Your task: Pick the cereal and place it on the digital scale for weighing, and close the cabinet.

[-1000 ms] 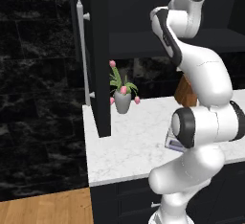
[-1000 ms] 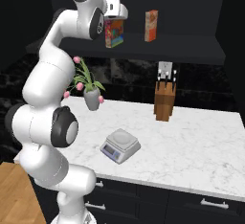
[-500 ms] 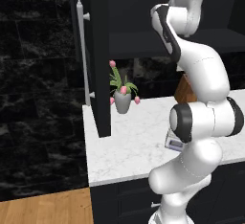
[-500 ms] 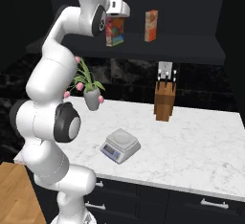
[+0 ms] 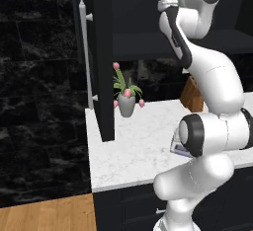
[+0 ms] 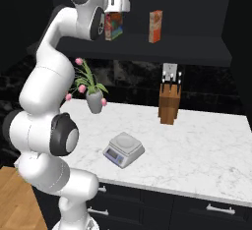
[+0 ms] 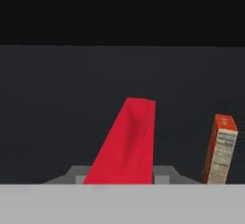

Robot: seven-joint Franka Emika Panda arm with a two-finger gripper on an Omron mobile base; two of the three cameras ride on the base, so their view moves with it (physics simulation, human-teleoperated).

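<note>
The hand (image 6: 119,14) is up inside the cabinet (image 5: 104,52), closed on the cereal box (image 6: 113,26), which is held upright just above the cabinet shelf (image 6: 187,44). In the hand view the red box (image 7: 128,144) rises from between the fingers, its narrow top edge pointing toward the dark back wall of the cabinet.

Taking the cereal box as the landmark: an orange box (image 6: 155,26) stands upright on the shelf, to its right in the right base view and well apart from it; the hand view shows it (image 7: 219,150) with its printed side panel facing the camera. The cabinet door (image 5: 101,62) hangs open off to the left of the box in the left base view, edge-on, with its long silver handle (image 5: 86,57) running vertically.

Below the cereal box lies the white marble tabletop (image 6: 206,145). The scale (image 6: 124,149) sits on it, below the box and nearer the front edge, with nothing on its platform. A grey pot of pink tulips (image 6: 91,90) stands on the tabletop below and a little left of the box, toward the back. A wooden knife block (image 6: 170,101) stands below and to the right of the box, roughly under the orange box.
</note>
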